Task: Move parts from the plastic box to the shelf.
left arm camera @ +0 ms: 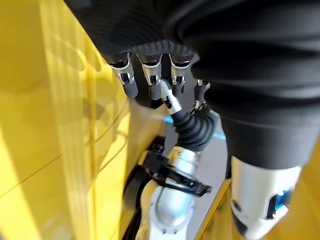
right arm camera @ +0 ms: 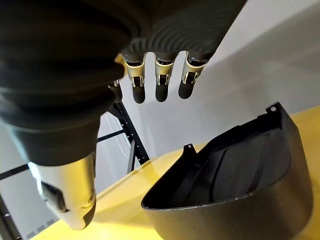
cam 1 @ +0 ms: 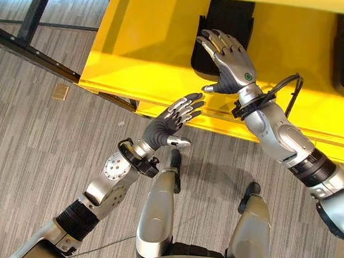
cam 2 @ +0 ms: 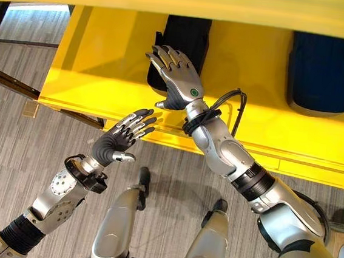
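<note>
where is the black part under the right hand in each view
Left eye view: the black part lies on the yellow shelf, upper middle, partly behind the open right hand.
Right eye view: same part, upper middle, left of a second black part.
Right wrist view: it takes up the lower right, past the fingers.
Left wrist view: I can't make it out there.
Shared landmark: the yellow shelf.

Black curved plastic part [cam 2: 182, 37] lying on yellow shelf [cam 2: 106, 55]; second black part [cam 2: 321, 70] well apart
</note>
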`<state>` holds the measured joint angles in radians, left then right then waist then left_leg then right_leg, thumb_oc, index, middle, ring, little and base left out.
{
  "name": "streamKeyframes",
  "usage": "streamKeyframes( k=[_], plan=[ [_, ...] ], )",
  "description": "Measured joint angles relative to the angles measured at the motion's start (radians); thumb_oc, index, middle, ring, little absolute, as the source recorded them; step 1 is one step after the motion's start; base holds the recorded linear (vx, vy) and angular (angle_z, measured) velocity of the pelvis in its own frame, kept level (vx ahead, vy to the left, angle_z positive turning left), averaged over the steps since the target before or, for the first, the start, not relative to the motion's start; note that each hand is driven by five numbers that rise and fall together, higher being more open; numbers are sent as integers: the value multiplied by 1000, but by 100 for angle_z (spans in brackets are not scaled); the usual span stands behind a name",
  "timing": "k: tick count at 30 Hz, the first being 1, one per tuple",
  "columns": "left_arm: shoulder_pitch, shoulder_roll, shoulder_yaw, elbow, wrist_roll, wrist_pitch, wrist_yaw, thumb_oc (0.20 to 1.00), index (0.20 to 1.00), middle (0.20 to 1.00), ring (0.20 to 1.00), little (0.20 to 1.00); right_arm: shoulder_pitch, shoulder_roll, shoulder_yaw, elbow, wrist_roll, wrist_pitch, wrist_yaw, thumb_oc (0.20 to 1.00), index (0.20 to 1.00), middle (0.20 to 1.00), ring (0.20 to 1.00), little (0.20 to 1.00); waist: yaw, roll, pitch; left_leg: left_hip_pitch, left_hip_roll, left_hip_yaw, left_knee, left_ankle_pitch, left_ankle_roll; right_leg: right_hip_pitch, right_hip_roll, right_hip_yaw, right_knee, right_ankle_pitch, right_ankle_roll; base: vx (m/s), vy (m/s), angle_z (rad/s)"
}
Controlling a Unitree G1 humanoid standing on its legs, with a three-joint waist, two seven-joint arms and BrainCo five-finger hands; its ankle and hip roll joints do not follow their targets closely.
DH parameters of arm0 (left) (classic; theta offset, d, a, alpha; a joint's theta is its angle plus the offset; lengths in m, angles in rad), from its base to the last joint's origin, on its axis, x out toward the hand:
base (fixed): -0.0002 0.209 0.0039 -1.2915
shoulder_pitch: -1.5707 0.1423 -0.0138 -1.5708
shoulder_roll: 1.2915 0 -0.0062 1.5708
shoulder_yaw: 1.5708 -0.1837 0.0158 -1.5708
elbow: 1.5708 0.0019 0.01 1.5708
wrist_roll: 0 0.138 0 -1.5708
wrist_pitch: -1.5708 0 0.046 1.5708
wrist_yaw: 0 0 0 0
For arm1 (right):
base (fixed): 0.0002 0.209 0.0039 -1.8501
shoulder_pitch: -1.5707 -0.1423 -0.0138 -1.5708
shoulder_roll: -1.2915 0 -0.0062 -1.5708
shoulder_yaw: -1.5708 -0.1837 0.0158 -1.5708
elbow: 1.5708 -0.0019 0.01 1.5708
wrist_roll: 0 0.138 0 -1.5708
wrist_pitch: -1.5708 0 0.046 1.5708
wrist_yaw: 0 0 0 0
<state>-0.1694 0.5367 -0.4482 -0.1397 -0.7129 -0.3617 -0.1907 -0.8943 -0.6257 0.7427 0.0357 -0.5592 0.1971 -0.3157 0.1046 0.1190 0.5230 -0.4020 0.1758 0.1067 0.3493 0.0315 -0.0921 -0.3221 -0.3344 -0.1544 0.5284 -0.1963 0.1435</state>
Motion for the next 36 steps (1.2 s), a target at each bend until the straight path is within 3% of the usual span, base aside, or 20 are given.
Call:
streamKeyframes(
  k=[6, 13, 20, 24, 28, 31, 36],
  plan=[
    [27, -64, 175, -62, 79, -117, 245, 1000, 1000, 1000, 1000, 1000, 93, 40, -129, -98, 86, -75, -199, 1000, 1000, 1000, 1000, 1000, 9, 0, 0, 1, 0, -8, -26, 12, 2, -2, 1, -13, -3, -4, 0, 12, -28, 5],
    [7, -131, 330, -137, 207, -139, 457, 1000, 1000, 1000, 1000, 1000, 341, 75, -286, -367, 50, -196, -303, 1000, 1000, 1000, 1000, 1000, -25, -4, 0, 1, 0, -8, -13, 6, 1, 7, 4, -12, -6, -5, 1, 10, -17, 0],
    [-12, -136, 335, -140, 234, -108, 472, 1000, 1000, 1000, 1000, 1000, 429, 42, -299, -383, 73, -271, -256, 1000, 1000, 1000, 1000, 1000, -64, -25, 8, 1, 12, 0, 12, -17, -2, 3, 12, 5, -5, -4, 3, 6, 3, -7],
    [-21, -136, 333, -134, 235, -48, 469, 1000, 1000, 1000, 1000, 1000, 488, 14, -299, -392, 177, -310, -175, 1000, 1000, 1000, 1000, 1000, -108, -47, 13, 1, 17, 15, 19, -22, 3, -6, 13, 20, -6, -2, 6, 0, 29, -10],
    [-52, -135, 324, -78, 237, -18, 481, 1000, 1000, 1000, 1000, 1000, 555, -33, -308, -392, 255, -370, -158, 1000, 1000, 1000, 1000, 1000, -127, -65, 16, 1, 24, 42, 22, -28, 4, -23, 18, 44, -4, 4, 9, -15, 35, -18],
    [-73, -138, 308, -9, 234, 20, 502, 1000, 1000, 1000, 1000, 1000, 584, -31, -348, -392, 262, -419, -171, 1000, 1000, 1000, 1000, 1000, -179, -72, 19, 1, 33, 52, 50, -46, -2, -27, 24, 60, -2, 5, 9, 3, 40, -17],
    [-118, -211, 299, 52, 222, 28, 550, 1000, 1000, 1000, 1000, 1000, 594, -29, -420, -393, 262, -455, -160, 1000, 1000, 1000, 1000, 1000, -226, -75, 20, 5, 52, 78, 81, -71, -1, -38, 39, 93, 8, 4, 8, 37, 27, -19]
  ],
)
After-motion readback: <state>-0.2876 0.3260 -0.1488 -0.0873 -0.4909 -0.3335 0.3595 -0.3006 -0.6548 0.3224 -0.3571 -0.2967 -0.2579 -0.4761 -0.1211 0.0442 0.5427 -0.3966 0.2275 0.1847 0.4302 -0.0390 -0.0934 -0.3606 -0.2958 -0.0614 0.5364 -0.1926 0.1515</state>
